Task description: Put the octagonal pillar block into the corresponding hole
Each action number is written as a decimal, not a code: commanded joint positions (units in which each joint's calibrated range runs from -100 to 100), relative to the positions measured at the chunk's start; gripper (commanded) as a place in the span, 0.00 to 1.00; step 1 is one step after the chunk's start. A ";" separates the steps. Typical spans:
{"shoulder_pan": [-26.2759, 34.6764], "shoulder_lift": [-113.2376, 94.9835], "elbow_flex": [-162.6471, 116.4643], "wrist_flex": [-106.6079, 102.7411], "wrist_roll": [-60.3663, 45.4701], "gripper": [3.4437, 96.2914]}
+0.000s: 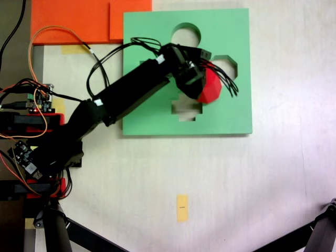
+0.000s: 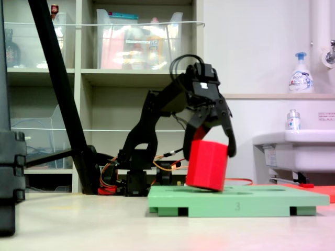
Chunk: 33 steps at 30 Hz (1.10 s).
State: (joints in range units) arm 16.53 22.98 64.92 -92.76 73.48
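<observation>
The gripper (image 2: 210, 137) is pinching the octagonal pillar block (image 2: 207, 164) between its two fingers, holding it by the upper part so that most of the red body is hanging below the fingertips. In the second exterior view the block is tilting, one lower edge touching or nearly touching the top of the green foam board (image 2: 238, 200) while the other side is riding higher.

In the first exterior view the block (image 1: 211, 87) is sitting directly under the gripper (image 1: 197, 79), and the corresponding hole (image 1: 227, 64) is lying just beyond it, toward the board's far edge, partly covered by the block and by loose black wires (image 1: 231, 84).

The main risk, judging from this pose, is that the block is not lining up with the cutout. Pressed down while tilted, its lower edge could be catching on the hole's rim and jamming, or the light board could be sliding on the table. The facets may also be turned out of step with the cutout's sides; the pictures do not settle that. Letting go early would likely leave the block toppling onto the board, near the cross-shaped cutout (image 1: 187, 109) on the gripper's near side.
</observation>
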 commanded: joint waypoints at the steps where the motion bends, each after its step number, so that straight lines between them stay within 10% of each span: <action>1: 0.39 1.88 1.78 8.74 0.24 0.31; 33: 0.29 10.40 5.57 21.64 -10.35 0.32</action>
State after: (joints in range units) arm 16.87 33.52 69.33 -73.76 63.47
